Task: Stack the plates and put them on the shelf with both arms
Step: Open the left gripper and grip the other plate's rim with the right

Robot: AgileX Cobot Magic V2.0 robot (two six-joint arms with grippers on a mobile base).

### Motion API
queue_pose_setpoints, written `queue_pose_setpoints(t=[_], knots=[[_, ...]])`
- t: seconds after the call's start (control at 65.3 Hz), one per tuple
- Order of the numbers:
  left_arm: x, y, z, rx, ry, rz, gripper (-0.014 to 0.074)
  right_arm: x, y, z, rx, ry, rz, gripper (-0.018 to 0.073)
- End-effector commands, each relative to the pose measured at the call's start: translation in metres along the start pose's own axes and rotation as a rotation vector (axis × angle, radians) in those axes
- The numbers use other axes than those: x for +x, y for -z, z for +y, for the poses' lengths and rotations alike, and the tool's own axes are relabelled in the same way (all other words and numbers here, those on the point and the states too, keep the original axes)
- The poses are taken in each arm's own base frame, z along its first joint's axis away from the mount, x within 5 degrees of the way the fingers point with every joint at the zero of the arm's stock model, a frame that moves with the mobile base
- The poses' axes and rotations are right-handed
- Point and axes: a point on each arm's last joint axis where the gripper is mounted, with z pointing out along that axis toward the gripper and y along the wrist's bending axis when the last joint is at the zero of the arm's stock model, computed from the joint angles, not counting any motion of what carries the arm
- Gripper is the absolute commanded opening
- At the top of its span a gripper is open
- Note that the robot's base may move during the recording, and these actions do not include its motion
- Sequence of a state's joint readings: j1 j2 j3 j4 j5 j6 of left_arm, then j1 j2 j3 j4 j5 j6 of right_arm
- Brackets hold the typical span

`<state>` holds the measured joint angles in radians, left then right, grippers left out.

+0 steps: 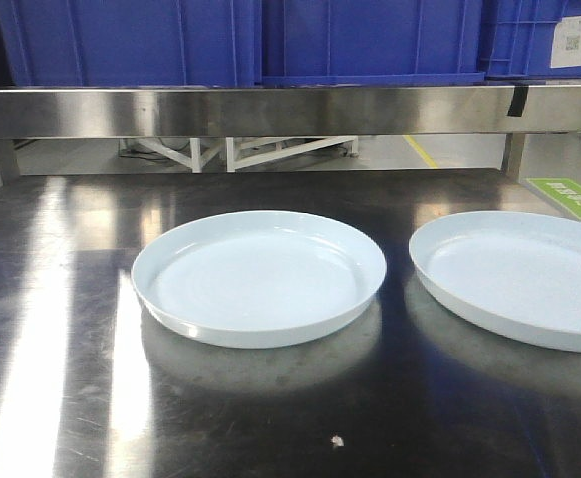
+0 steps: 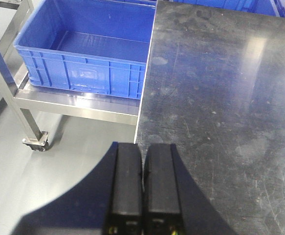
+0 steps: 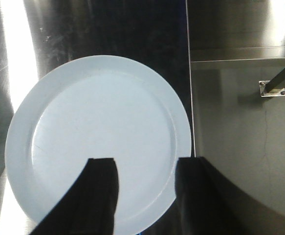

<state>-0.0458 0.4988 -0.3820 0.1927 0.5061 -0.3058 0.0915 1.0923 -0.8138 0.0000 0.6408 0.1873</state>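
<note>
1. In the right wrist view, one plate (image 3: 98, 132) lies on the steel table (image 3: 108, 29) under the right gripper (image 3: 144, 196), spreading toward 11 o'clock.
2. Its fingers (image 3: 100, 196) stand wide apart, holding nothing; they do not touch the plate.
3. The second plate (image 1: 258, 279) rests apart at 9 o'clock.
4. The left gripper (image 2: 142, 188), fingers pressed together and empty, hangs over the table's edge, a blue crate (image 2: 83, 54) at 11 o'clock.

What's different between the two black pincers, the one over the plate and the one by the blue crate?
The left gripper has its jaws shut together; the right gripper has its jaws spread apart. The left gripper hangs over the edge of the table near a blue crate, with no plate under it; the right gripper hangs above a plate. Both are black and hold nothing.
</note>
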Motion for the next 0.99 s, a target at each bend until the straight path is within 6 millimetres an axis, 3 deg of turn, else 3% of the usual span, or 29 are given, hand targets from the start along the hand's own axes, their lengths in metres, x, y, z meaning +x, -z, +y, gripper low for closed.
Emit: queue_pose_setpoints(t=[0.0, 0.199, 0.49, 0.98], knots=[[-0.016, 0.005, -0.002, 0.023, 0.011, -0.102, 0.0083, -0.015, 0.012, 0.001, -0.003, 0.023, -0.104, 0.0441], [-0.016, 0.005, -0.002, 0.023, 0.011, -0.102, 0.0083, -0.018, -0.008, -0.003, 0.027, 0.036, -0.074, 0.0441], [-0.016, 0.005, -0.002, 0.023, 0.011, -0.102, 0.0083, -0.023, -0.055, -0.035, 0.113, -0.049, -0.015, 0.0441], [-0.016, 0.005, -0.002, 0.023, 0.011, -0.102, 0.0083, -0.008, -0.113, -0.042, 0.133, -0.055, 0.162, 0.0441]])
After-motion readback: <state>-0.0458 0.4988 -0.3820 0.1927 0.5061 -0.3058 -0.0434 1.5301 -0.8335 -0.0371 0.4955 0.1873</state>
